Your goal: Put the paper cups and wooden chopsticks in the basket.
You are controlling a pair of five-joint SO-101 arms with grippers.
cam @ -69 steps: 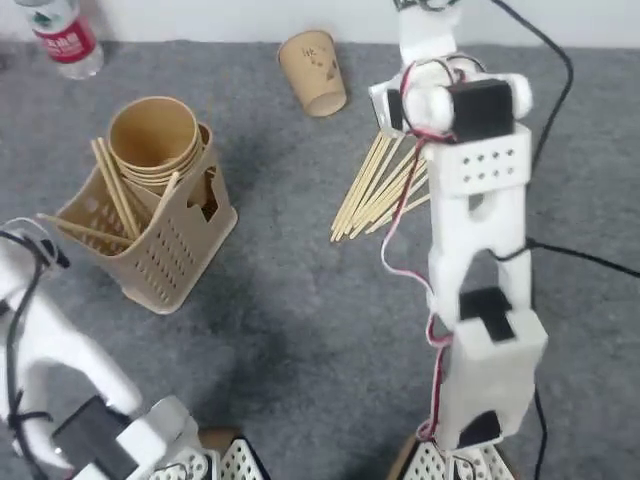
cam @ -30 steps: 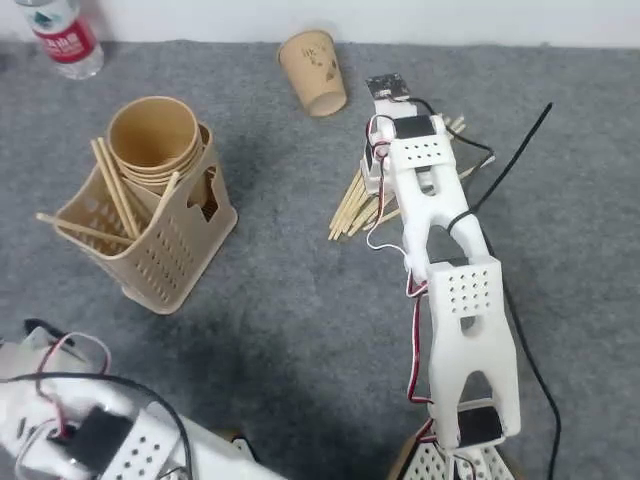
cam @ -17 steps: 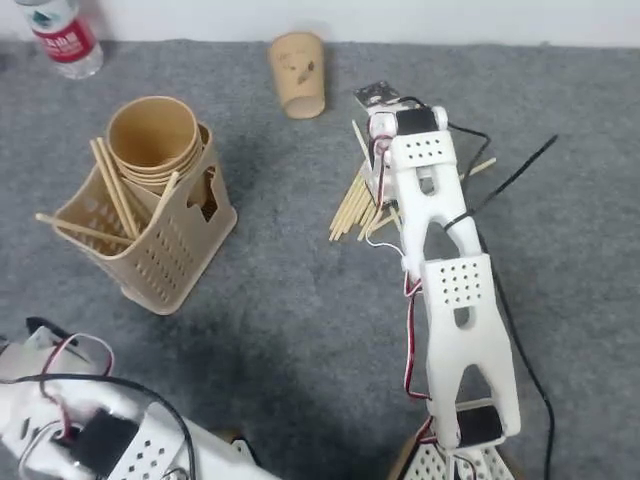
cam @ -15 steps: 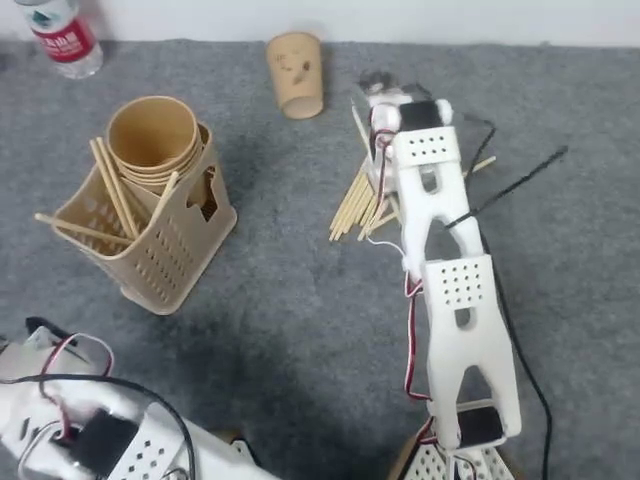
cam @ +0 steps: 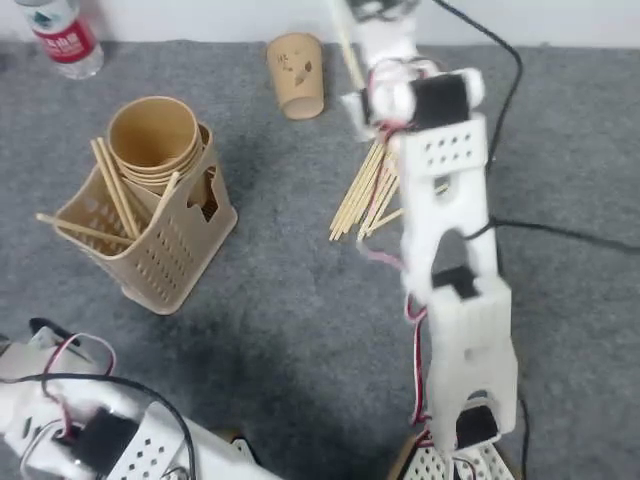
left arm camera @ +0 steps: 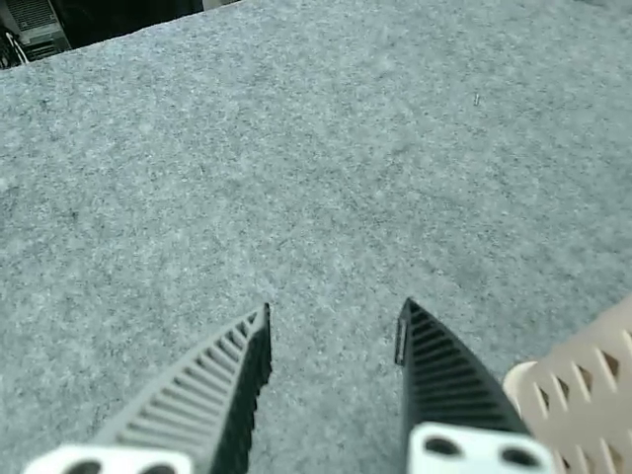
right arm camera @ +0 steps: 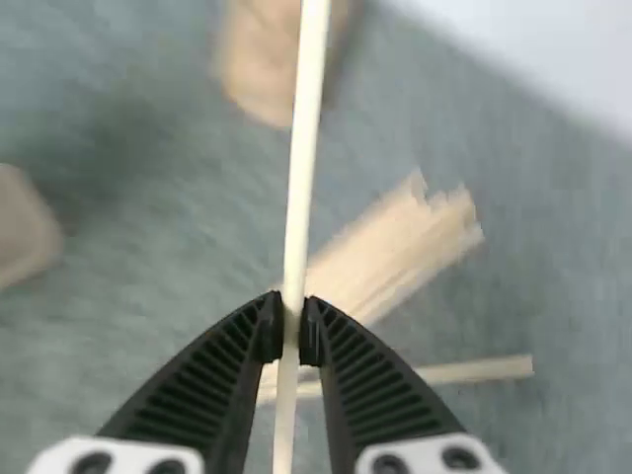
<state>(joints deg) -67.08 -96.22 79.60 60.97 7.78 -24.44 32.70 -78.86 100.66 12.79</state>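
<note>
Wooden chopstick point(right arm camera: 306, 118), top centre of the high view, is pinched in your right gripper point(right arm camera: 287, 331); your left gripper point(left arm camera: 334, 341) gapes empty.

Worktop point(cam: 300, 320): grey felt, faintly speckled. Basket point(cam: 165, 255): beige plastic w/ rows of small slots. Stacked cups point(cam: 152, 135) in it: kraft brown. Loose cup point(cam: 297, 75): same brown, dark print marks. Chopstick pile point(cam: 365, 195): pale yellowish wood; single chopstick point(right arm camera: 301, 148) cream. Right end effector point(right arm camera: 289, 299) & left end effector point(left arm camera: 336, 309): black, ribbed, white mounts. Arm point(cam: 455, 330): white, black motors, red wires. Bottle point(cam: 62, 35): red label.
</note>
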